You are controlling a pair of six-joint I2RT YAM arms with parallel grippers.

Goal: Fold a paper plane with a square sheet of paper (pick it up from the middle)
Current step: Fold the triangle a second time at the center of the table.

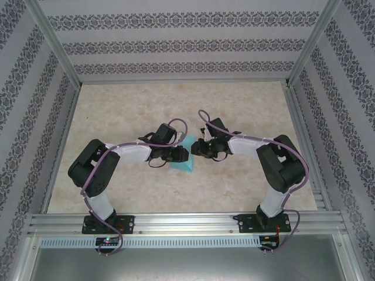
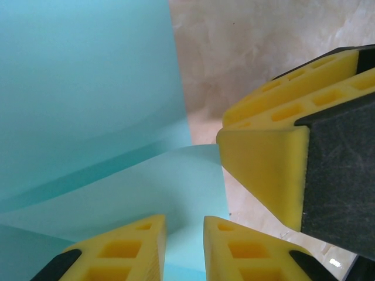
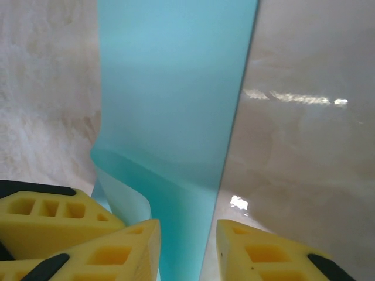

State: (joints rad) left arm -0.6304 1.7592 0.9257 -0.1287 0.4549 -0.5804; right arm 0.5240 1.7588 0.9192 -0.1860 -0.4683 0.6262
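Top view: we find the sheet of paper (image 1: 187, 163) at the middle of the table (image 1: 117, 111), between the two claws, with a pointed teal corner showing toward the near edge and a smaller piece behind the arms. Material: thin teal-blue paper, matte and plain. From the left wrist the sheet (image 2: 88, 88) shows one broad smooth panel and a lower, paler layer that curves up in a soft bend. From the right wrist it (image 3: 176, 88) runs as a long straight-edged band with a folded-over flap at its lower left. The left gripper (image 1: 180, 154) comes in from the left. Its yellow ribbed foam fingers (image 2: 123, 252) stand narrow with a slim gap, paper showing in the gap (image 2: 183, 219); we cannot tell whether the pads touch it. The right gripper (image 1: 195, 150) faces it, almost tip to tip. Its jaws are also narrow (image 3: 187, 225), with the band passing between them and a sliver of table showing beside the right finger. One right-gripper finger (image 2: 263, 164) crowds the left wrist view, and a left-gripper finger (image 3: 53, 219) sits at the lower left of the right wrist view. Surroundings: the tabletop is glossy cream marble-pattern, bordered by aluminium rails (image 1: 176, 222) and striped ornamental wall panels (image 1: 187, 47). Purple cables (image 1: 94, 175) run along both arms.
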